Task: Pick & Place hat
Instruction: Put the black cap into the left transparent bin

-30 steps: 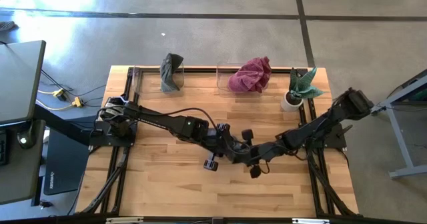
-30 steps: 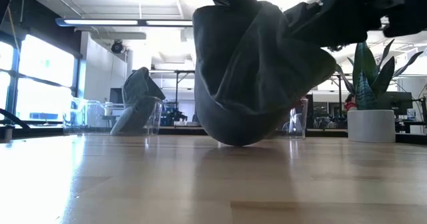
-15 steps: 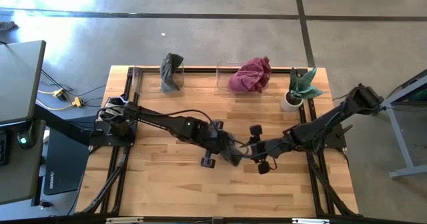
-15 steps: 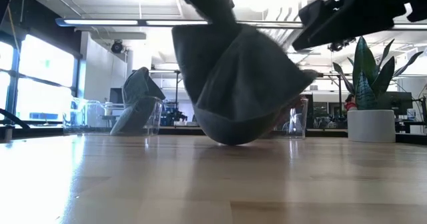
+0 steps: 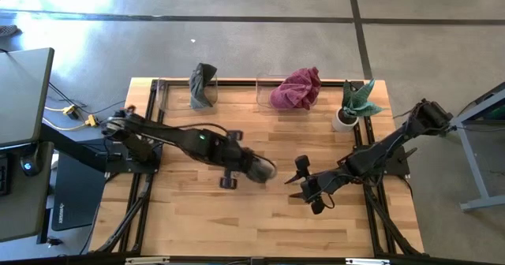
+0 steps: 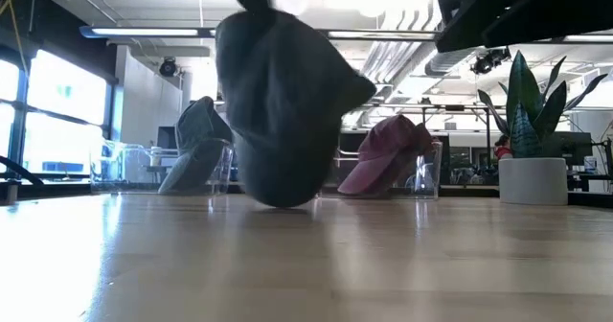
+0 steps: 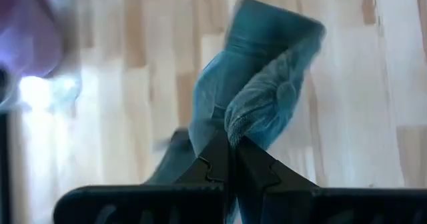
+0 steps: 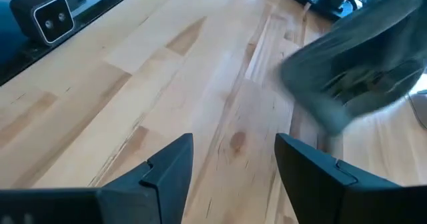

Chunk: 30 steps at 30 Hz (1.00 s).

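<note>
Near the middle of the wooden tabletop point(image 5: 197, 210), the grey hat point(image 5: 258, 169) hangs pinched in the left pincer point(image 5: 241, 165), its crown just above the wood. The right pincer point(image 5: 304, 184) sits just beside it, fingers spread and empty. A pink hat point(image 5: 297, 87) and a potted plant point(image 5: 353, 103) stand along the far edge.

Overhead, tabletop, two wrist cameras; table point(image 5: 189, 218) shared.
</note>
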Each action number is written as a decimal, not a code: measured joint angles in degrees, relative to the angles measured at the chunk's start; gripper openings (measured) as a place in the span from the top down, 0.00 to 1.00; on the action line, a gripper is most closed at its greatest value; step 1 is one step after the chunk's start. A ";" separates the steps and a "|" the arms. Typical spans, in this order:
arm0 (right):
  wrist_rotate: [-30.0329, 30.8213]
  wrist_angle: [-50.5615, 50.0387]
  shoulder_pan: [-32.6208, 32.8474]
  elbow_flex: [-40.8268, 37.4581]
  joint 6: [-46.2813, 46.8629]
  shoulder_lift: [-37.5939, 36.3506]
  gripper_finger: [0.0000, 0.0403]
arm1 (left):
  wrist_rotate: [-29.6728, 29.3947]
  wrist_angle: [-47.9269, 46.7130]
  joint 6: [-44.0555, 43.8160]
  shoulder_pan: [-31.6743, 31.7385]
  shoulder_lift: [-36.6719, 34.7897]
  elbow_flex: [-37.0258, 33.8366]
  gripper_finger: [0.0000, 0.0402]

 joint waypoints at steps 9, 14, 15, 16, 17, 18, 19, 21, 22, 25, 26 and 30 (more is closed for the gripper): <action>0.22 -0.47 -0.04 0.00 0.09 0.00 0.48 | -3.31 -16.36 10.10 0.09 -6.43 0.04 1.00; 0.22 -1.00 -0.04 0.00 0.20 0.00 0.48 | -2.19 -29.12 15.47 0.09 -6.26 0.02 1.00; 0.22 -1.08 -0.04 0.00 0.21 0.00 0.48 | -1.39 -29.84 15.84 0.09 -5.85 0.02 1.00; 0.22 -1.12 -0.04 0.00 0.22 0.00 0.48 | -0.41 -29.37 16.47 0.11 -5.17 0.04 1.00; 0.22 -1.19 -0.04 0.00 0.22 0.00 0.48 | 0.92 -28.45 17.37 0.09 -4.70 -0.01 1.00; 0.23 -1.33 -0.08 0.00 0.22 0.00 0.48 | 2.77 -27.45 18.08 0.07 -4.41 -0.08 1.00; 0.22 -1.44 -0.14 0.00 0.22 0.00 0.48 | 4.97 -27.15 18.06 -0.27 -4.38 0.00 1.00; 0.20 -1.62 -0.20 0.00 0.28 0.00 0.48 | 9.59 -26.93 15.36 -1.75 -4.45 0.80 1.00; 0.20 -1.87 -0.20 0.00 0.60 0.00 0.48 | 11.86 -26.39 13.54 -2.57 -4.17 1.23 1.00; 0.22 -2.46 -0.22 0.00 1.09 0.00 0.48 | 17.60 -26.15 8.42 -5.70 -3.39 2.38 1.00; 0.22 -2.49 -0.22 0.00 1.09 0.00 0.48 | 18.53 -26.23 7.08 -6.51 -3.13 3.32 1.00; -0.52 -2.42 -0.22 0.00 1.35 0.00 0.48 | 17.07 -26.71 6.16 -9.12 -2.50 4.41 1.00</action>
